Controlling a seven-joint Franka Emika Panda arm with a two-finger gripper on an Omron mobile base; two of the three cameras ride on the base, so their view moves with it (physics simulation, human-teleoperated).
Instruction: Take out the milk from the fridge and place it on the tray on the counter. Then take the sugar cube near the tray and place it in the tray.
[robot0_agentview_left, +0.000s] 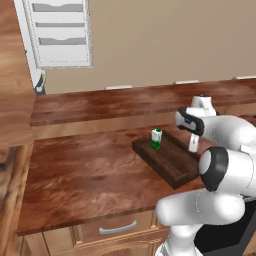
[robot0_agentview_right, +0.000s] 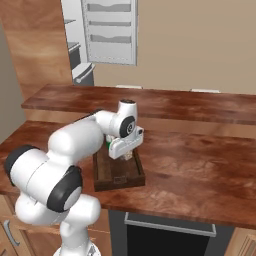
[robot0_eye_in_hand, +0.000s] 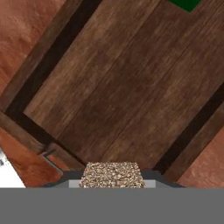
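The milk (robot0_agentview_left: 156, 138), a small white carton with green top and base, stands upright on the far end of the dark-brown tray (robot0_agentview_left: 170, 161) on the counter (robot0_agentview_left: 85, 175). My gripper (robot0_agentview_left: 193, 146) hangs just above the tray's near-right part, shut on the sugar cube (robot0_eye_in_hand: 111, 172), a speckled beige block between the dark fingertips. The hand view looks straight down on the tray floor (robot0_eye_in_hand: 122, 87), with the milk's green edge (robot0_eye_in_hand: 186, 3) at the top. From the right, the gripper (robot0_agentview_right: 123, 151) sits over the tray (robot0_agentview_right: 120, 176). The fridge (robot0_agentview_left: 60, 30) stands at the back left, door racks showing.
A raised back ledge (robot0_agentview_left: 130, 102) runs behind the worktop. Below the counter front are a drawer with a metal handle (robot0_agentview_left: 117, 228) and a dark appliance (robot0_agentview_right: 165, 235). The counter (robot0_agentview_right: 200, 165) stretches bare to the right of the tray.
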